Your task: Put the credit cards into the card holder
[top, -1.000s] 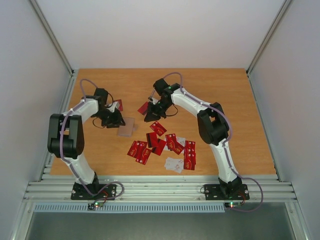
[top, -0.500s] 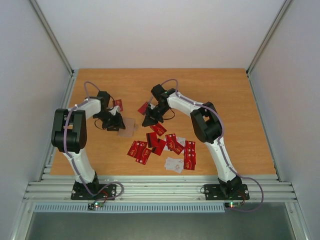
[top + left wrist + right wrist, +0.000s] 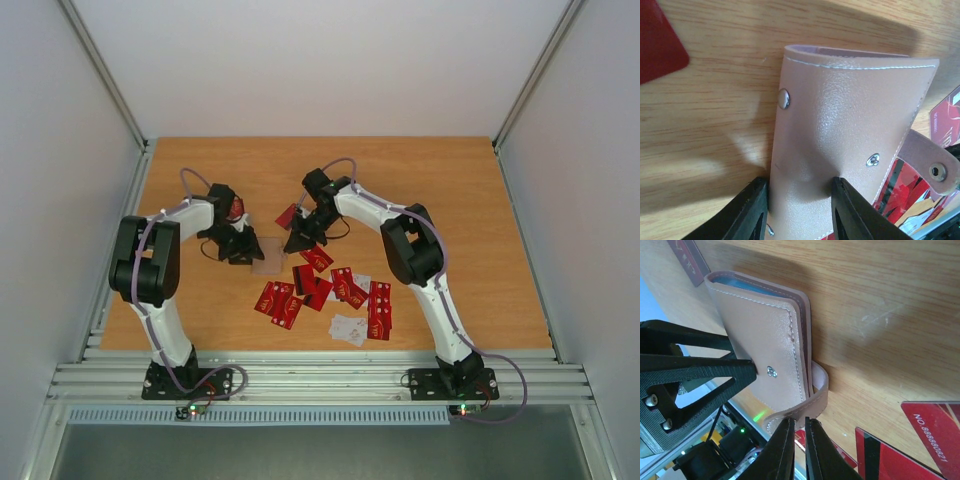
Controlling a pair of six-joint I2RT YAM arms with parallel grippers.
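Note:
The tan card holder (image 3: 268, 260) lies on the wooden table between both grippers. In the left wrist view the card holder (image 3: 840, 115) fills the frame, and my left gripper (image 3: 800, 207) grips it, one finger at its left edge and the other pressed into its face. In the right wrist view my right gripper (image 3: 799, 427) is shut against the strap (image 3: 816, 390) of the card holder (image 3: 760, 335). Several red credit cards (image 3: 330, 290) lie scattered in front of the holder. From above, the left gripper (image 3: 243, 248) is at the holder's left and the right gripper (image 3: 297, 238) at its right.
One red card (image 3: 237, 209) lies behind the left gripper and another (image 3: 287, 215) behind the right gripper. A pale-faced card (image 3: 348, 330) lies near the front of the pile. Metal rails (image 3: 120, 260) and white walls border the table.
My left gripper has moved right and closed in on the card holder, which has shifted slightly right. My right gripper came a little down and left onto the strap.

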